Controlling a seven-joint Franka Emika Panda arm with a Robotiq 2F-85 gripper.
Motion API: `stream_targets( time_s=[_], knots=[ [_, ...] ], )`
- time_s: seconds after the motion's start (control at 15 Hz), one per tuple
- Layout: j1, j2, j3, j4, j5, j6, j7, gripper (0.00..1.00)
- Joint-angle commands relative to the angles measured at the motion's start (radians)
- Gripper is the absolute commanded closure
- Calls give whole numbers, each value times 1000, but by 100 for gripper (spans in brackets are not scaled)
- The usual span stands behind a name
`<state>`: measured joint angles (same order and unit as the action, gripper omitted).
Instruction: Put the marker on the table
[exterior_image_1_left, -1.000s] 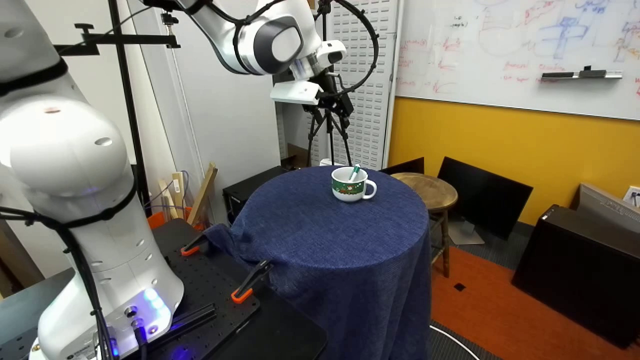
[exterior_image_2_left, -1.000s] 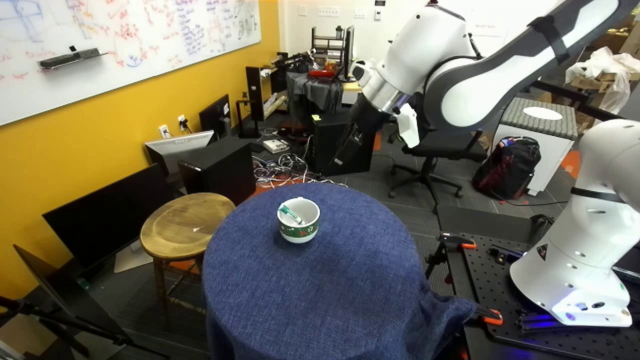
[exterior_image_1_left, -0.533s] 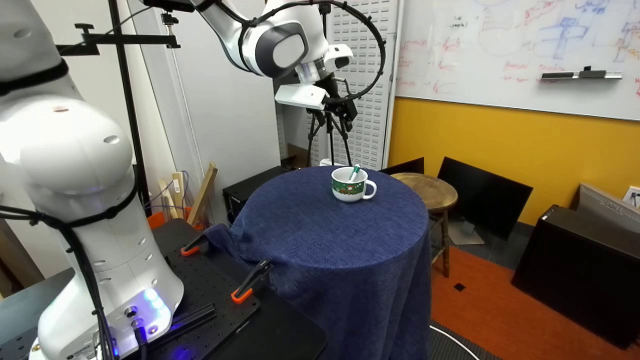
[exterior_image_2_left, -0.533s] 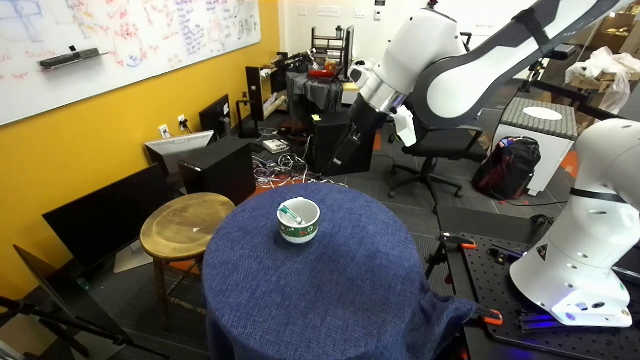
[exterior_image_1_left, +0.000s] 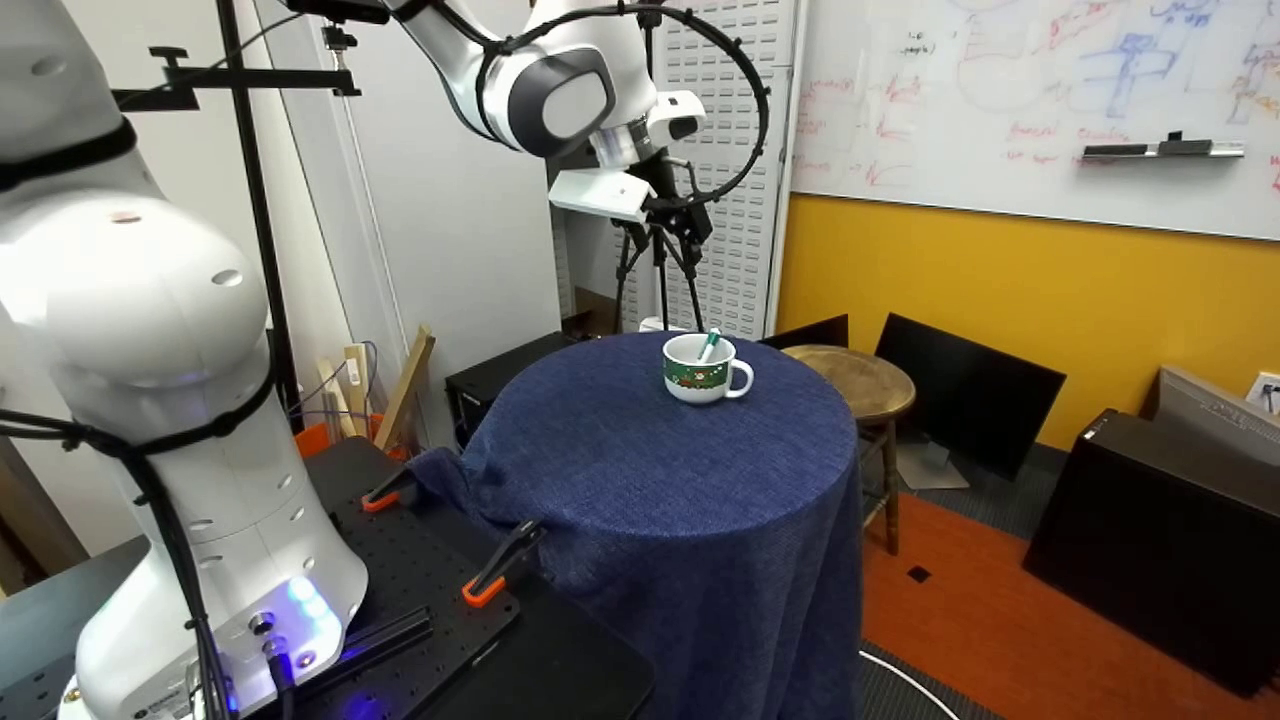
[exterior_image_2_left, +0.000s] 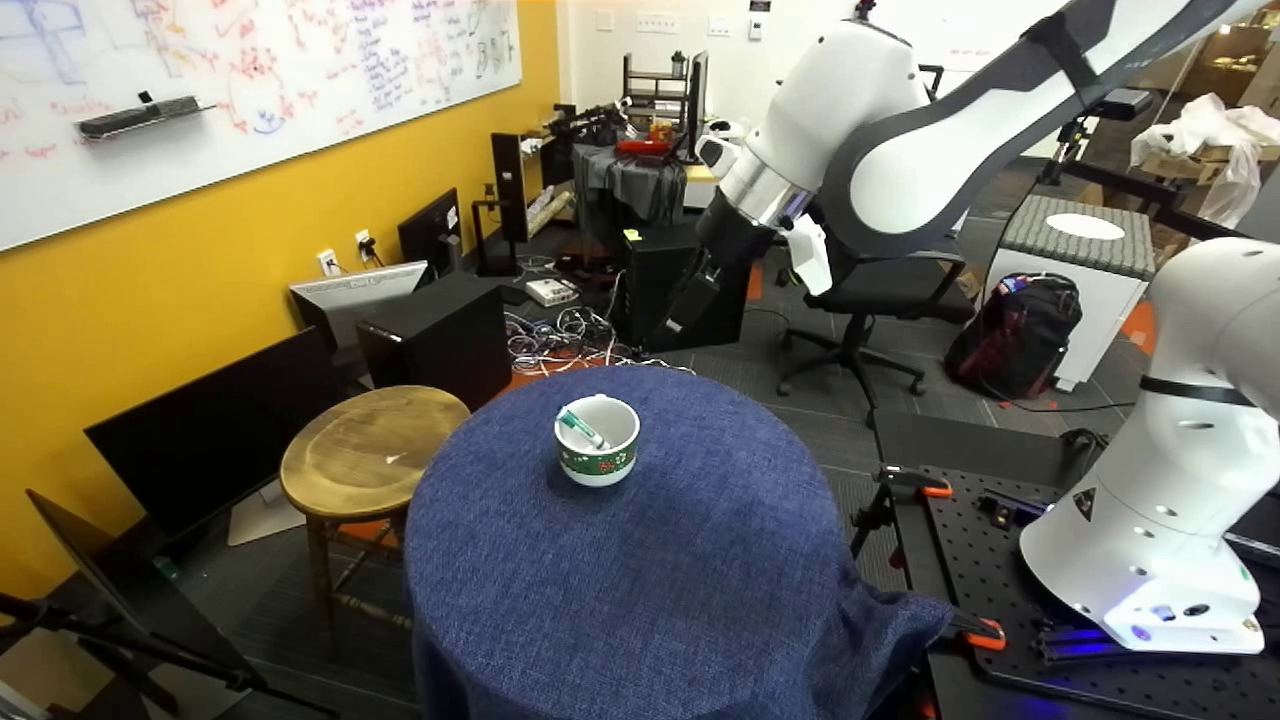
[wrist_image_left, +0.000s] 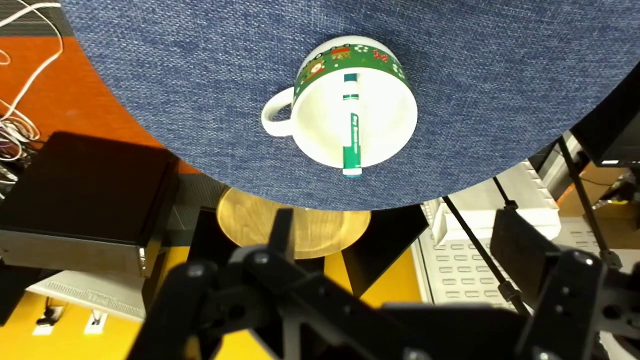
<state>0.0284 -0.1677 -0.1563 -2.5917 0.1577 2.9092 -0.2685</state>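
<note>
The marker (wrist_image_left: 352, 130), white with a green label and teal ends, leans inside the white-and-green cup (wrist_image_left: 400, 117), one end sticking out over the rim. It also shows in both exterior views (exterior_image_1_left: 709, 346) (exterior_image_2_left: 583, 428). The cup stands upright on the navy-draped round table (wrist_image_left: 200, 100), near its edge; the table shows in both exterior views (exterior_image_1_left: 650, 470) (exterior_image_2_left: 640, 590). My gripper (wrist_image_left: 395, 225) is open, with nothing between its fingers. In the exterior views the gripper (exterior_image_1_left: 686, 228) (exterior_image_2_left: 682, 310) hangs above the table, apart from the cup, tilted.
A brown wooden stool (exterior_image_2_left: 370, 455) stands close beside the table. Dark monitors (exterior_image_1_left: 965, 395) lean against the yellow wall behind it. Clamps (exterior_image_1_left: 505, 560) hold the cloth at the robot's base side. A black tripod (exterior_image_1_left: 660, 270) stands behind the table.
My arm has shifted slightly, right and a little down in an exterior view, mostly in the first half second. It has hardly moved since. The marker, cup and table have not moved.
</note>
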Motion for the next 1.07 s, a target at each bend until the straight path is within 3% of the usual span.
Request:
stream_targets(
  time_s=[0.0,0.2,0.53,1.0],
  knots=[
    [72,72,-43,44,152,27,-111,0],
    [71,129,-43,75,211,16,-145,0],
    [34,232,-38,135,149,-28,-125,0],
    [19,363,-24,218,152,-27,-188,0]
  ],
)
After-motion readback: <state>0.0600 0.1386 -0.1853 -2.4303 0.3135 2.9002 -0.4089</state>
